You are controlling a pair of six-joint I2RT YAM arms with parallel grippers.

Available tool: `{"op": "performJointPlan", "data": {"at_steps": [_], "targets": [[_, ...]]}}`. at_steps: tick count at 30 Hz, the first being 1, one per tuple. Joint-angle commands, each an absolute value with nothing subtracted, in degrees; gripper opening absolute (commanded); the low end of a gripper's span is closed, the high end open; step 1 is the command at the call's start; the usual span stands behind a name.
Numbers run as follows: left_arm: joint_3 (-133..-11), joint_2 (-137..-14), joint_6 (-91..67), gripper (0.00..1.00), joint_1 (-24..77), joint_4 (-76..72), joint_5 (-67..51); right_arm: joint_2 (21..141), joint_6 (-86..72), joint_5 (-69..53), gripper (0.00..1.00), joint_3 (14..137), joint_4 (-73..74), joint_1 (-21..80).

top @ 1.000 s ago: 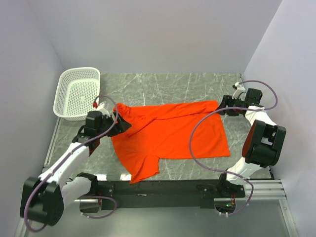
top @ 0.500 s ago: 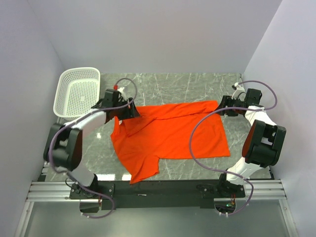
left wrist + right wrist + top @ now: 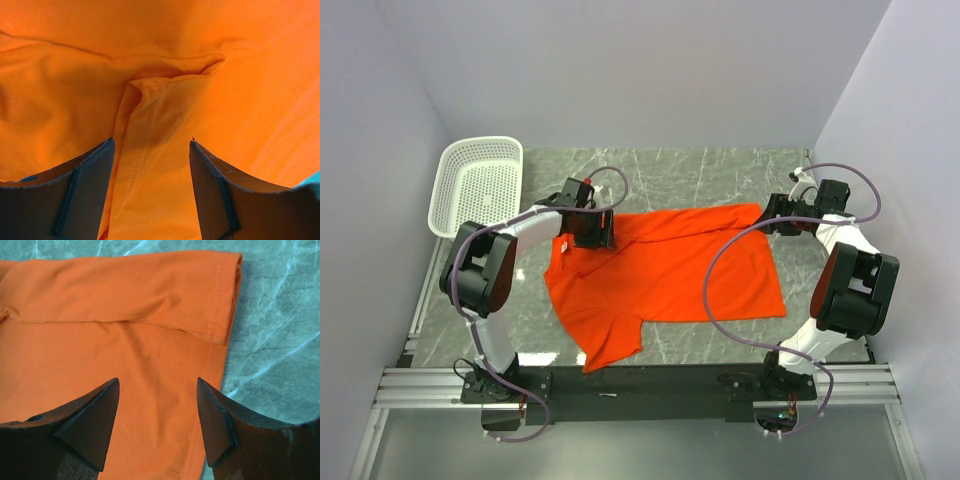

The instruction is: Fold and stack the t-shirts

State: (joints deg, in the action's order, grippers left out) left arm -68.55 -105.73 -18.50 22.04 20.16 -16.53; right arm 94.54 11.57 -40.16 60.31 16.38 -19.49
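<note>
A: Where's the t-shirt point(image 3: 670, 270)?
B: Spread on the counter point(image 3: 720, 170); left hand point(image 3: 151, 142) gapes over a fold at its far left edge, gripping nothing; right hand point(image 3: 157, 381) (also unclenched) hovers over its far right corner.

No writing, label, brand mark, number or sign can be read in any of the views. The t-shirt point(image 3: 665, 275) is plain orange-red fabric, with only stitched seams showing in the close wrist views.
</note>
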Motion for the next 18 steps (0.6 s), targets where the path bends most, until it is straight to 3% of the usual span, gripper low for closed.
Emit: {"op": "performJointPlan", "data": {"at_steps": [1,15,18], "targets": [[-71.45,-106.70,-16.17,0.66,22.50,22.06,-14.94,94.48,11.34,-41.40,0.70,61.26,16.52,-19.34],[-71.20,-106.26,-14.50,0.61,24.70,24.52,-18.01,94.13,11.25,-41.66,0.70,61.43,16.70,-19.42],[-70.49,-106.00,-14.33,0.55,24.96,24.61,-17.84,93.87,11.25,-41.83,0.70,61.44,16.88,-19.34]]}}
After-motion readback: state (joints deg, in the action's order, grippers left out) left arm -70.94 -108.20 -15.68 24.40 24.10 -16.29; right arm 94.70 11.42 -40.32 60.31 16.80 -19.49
